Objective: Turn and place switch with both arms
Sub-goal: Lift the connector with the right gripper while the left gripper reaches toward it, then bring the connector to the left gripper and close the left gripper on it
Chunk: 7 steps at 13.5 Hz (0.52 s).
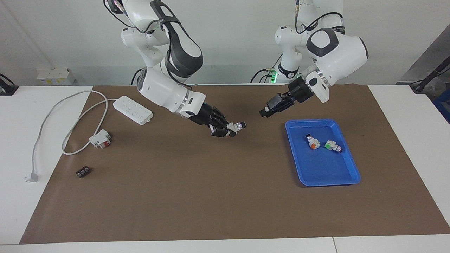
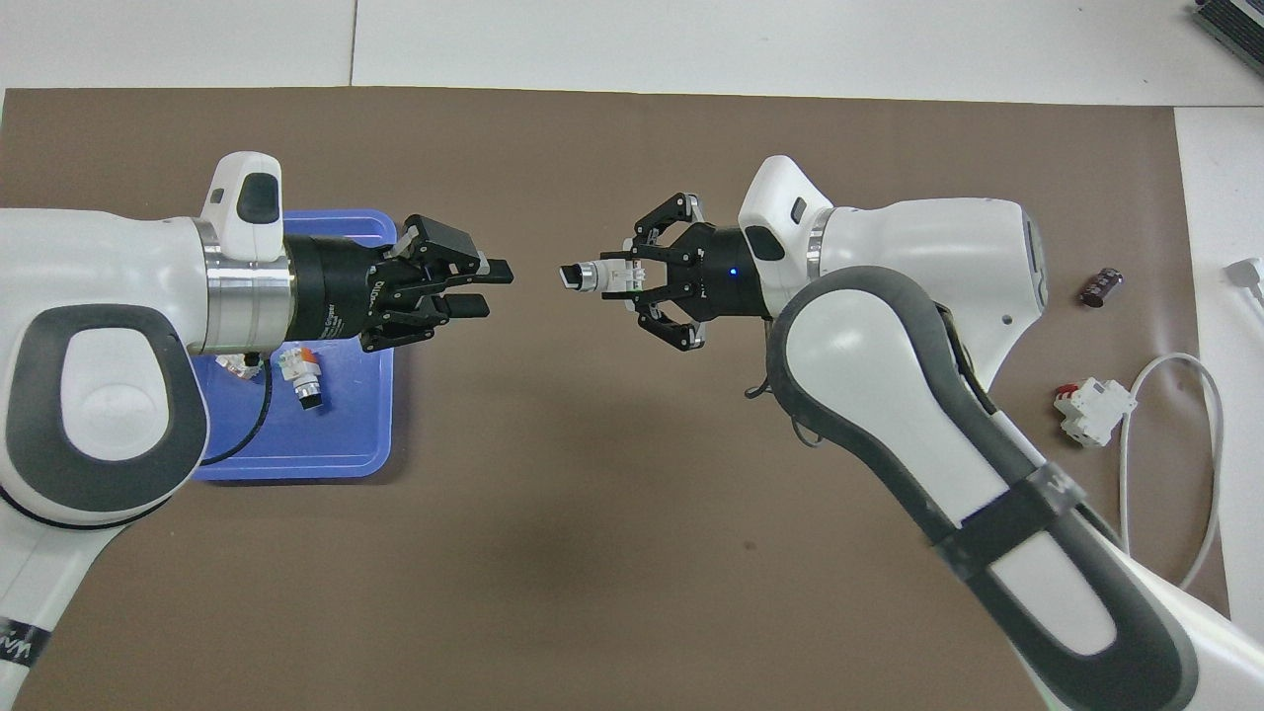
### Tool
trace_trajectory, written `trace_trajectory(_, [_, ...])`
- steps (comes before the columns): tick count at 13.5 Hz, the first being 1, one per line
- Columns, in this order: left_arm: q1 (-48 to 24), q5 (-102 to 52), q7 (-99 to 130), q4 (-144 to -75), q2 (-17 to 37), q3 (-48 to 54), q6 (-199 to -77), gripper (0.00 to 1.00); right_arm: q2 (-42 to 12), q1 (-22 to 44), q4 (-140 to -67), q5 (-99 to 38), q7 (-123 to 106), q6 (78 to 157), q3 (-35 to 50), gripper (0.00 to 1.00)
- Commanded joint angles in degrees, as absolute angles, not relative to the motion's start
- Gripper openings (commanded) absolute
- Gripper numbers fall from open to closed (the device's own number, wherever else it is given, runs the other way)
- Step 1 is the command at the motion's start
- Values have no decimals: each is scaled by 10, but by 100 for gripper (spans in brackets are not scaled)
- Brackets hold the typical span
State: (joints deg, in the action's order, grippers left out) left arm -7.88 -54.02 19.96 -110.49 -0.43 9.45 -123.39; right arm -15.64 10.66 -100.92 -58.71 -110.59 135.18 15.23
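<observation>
Reaching out over the middle of the brown mat point(image 1: 211, 182) in the facing view, the right gripper point(image 1: 225, 131) is clenched on a switch point(image 1: 236, 126), a small white block whose black-and-silver knob juts out past the fingertips toward the left arm's end of the table, held up in the air. The left gripper point(image 1: 264, 112) hangs over the mat near the blue tray point(image 1: 328, 177), at the tray's edge nearer to the robots, with its tip aimed at the held switch and a clear gap between the two; from here I cannot tell how its fingers stand. In the tray lie two more small blocks, one marked orange point(image 1: 312, 142) and one marked green point(image 1: 332, 145), close beside each other. Toward the right arm's end lie a white power strip point(image 1: 133, 110) with its grey cable point(image 1: 52, 110), a white block with red parts point(image 1: 100, 138) and a small dark part point(image 1: 83, 172). In the overhead view, the right gripper point(image 2: 632, 286) grasps the switch point(image 2: 592, 276) with the knob pointing at the left gripper point(image 2: 484, 286), whose two fingers are parted with a narrow gap between them and nothing held; the two tools face each other over bare mat point(image 2: 592, 592), well short of touching. The left arm covers part of the tray point(image 2: 296, 459), where the orange-marked block point(image 2: 301, 380) shows.
</observation>
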Motion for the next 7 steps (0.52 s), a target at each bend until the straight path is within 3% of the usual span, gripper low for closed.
trace_trajectory(1, [-102, -566, 204, -1114, 1, 89, -1279, 46, -139, 128, -1034, -655, -1112, 1398, 151, 0])
trace_trajectory(3, [-117, -586, 206, -1114, 9, 89, -1309, 43, -135, 151, -1035, -701, -1113, 1443, 152, 0])
trace_trajectory(7, [-120, -606, 212, -1102, 12, 89, -1313, 36, -129, 156, -1039, -707, -1114, 1448, 151, 0])
